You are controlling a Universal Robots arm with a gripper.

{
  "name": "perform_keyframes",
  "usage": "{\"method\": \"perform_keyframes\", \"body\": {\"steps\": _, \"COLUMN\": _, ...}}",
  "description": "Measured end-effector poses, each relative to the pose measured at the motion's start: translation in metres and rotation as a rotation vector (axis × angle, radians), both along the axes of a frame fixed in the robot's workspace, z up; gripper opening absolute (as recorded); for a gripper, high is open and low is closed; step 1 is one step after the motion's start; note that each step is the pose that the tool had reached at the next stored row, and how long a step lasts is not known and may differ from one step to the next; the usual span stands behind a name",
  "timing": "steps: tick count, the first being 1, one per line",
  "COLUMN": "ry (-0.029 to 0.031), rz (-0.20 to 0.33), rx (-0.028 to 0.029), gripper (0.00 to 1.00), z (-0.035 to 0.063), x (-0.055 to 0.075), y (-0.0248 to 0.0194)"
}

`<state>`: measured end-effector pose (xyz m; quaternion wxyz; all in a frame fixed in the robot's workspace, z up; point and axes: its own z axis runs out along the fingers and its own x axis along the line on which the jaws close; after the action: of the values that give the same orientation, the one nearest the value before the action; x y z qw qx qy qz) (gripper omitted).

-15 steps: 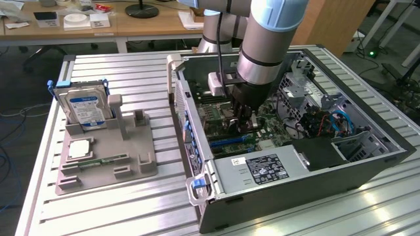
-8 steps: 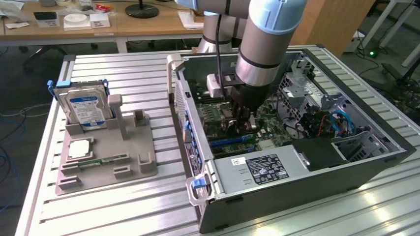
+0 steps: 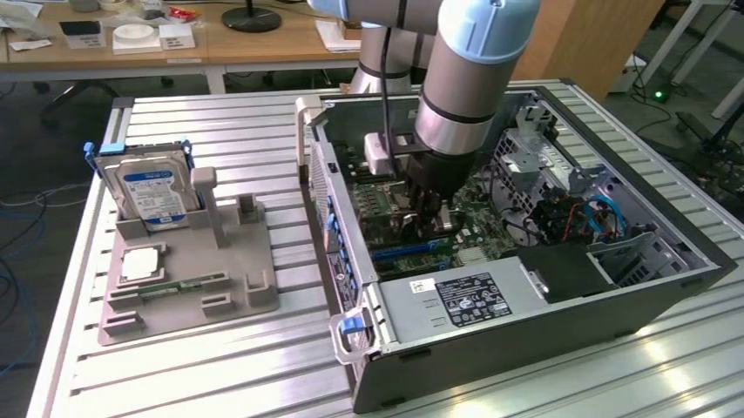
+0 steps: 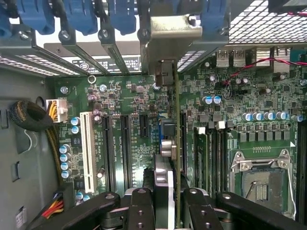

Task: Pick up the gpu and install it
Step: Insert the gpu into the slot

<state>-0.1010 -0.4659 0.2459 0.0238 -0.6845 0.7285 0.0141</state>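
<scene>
Wrist view: the tool [image 4: 170, 203] pinches the gpu [image 4: 168, 146] between its black jointed fingers [image 4: 139, 211], one on each face. The card is seen edge-on, a thin greenish line with small silvery parts standing off one side. It stands upright over the motherboard [image 4: 129, 124], along the run of the long black slots. Whether its lower edge touches a slot I cannot tell. Its bracket [image 4: 175, 33], dull bent sheet metal, sits right at the row of blue slot latches [image 4: 79, 17] on the case's rear wall. Room is tight there, with narrow metal ribs on either side of the bracket.

The board is dark green and densely studded with capacitors. It carries one white slot [image 4: 87, 143] and a square, metal-framed CPU socket [image 4: 261, 179]. A sleeved cable bundle [image 4: 29, 115] loops along the grey wall beside it.

Exterior view: the tool [image 3: 424, 218] reaches down into the open case [image 3: 651, 287], and the arm hides much of the board and the card itself. The boxy power supply [image 3: 459, 300] closes off the near end. On the exterior view's left a grey moulded fixture [image 3: 192, 287] rests on the ribbed aluminium surface [image 3: 209, 374], well apart from the case. In it a hard drive [image 3: 149, 187] stands upright and a narrow memory stick [image 3: 180, 285] lies flat.
</scene>
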Motion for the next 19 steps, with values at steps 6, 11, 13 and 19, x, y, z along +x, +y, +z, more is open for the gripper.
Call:
{"method": "perform_keyframes", "body": {"steps": 6, "ry": 0.0002, "rz": 0.0, "rx": -0.0004, "gripper": 0.28, "z": -0.0033, "x": -0.0016, "y": -0.0001}}
{"method": "perform_keyframes", "body": {"steps": 11, "ry": 0.0002, "rz": 0.0, "rx": -0.0002, "gripper": 0.28, "z": -0.005, "x": -0.0028, "y": 0.0}}
{"method": "perform_keyframes", "body": {"steps": 13, "ry": 0.0002, "rz": 0.0, "rx": -0.0003, "gripper": 0.28, "z": -0.0059, "x": -0.003, "y": 0.0}}
{"method": "perform_keyframes", "body": {"steps": 19, "ry": 0.0004, "rz": 0.0, "rx": -0.0005, "gripper": 0.28, "z": -0.0084, "x": -0.0026, "y": 0.0}}
